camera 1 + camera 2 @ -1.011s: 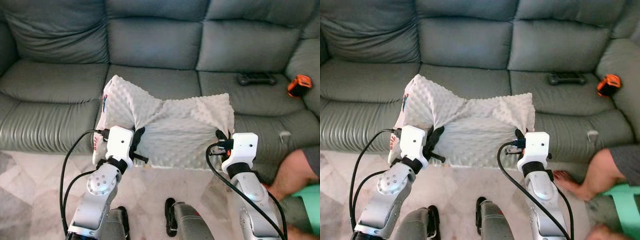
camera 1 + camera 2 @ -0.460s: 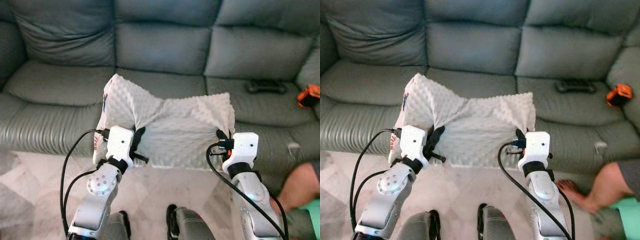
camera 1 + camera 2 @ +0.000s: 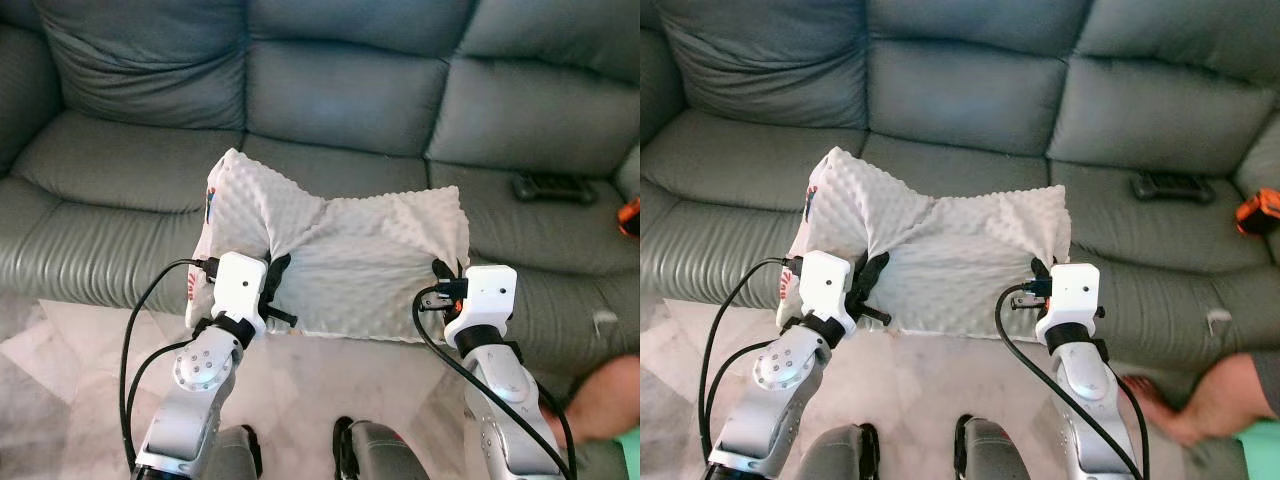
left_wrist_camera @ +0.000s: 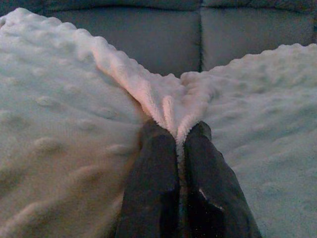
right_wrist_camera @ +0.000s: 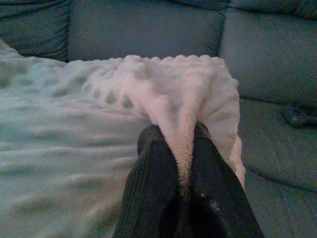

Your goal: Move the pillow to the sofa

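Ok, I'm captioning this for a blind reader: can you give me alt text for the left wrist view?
The left hand pinches a fold of the white, bumpy fleece pillow between its two black fingers. The pillow spreads to both sides, with the grey-green leather sofa behind it.

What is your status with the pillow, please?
Left pincer and right pincer shut on pillow. Pillow held over sofa front edge. Controller on right seat, off to the side.
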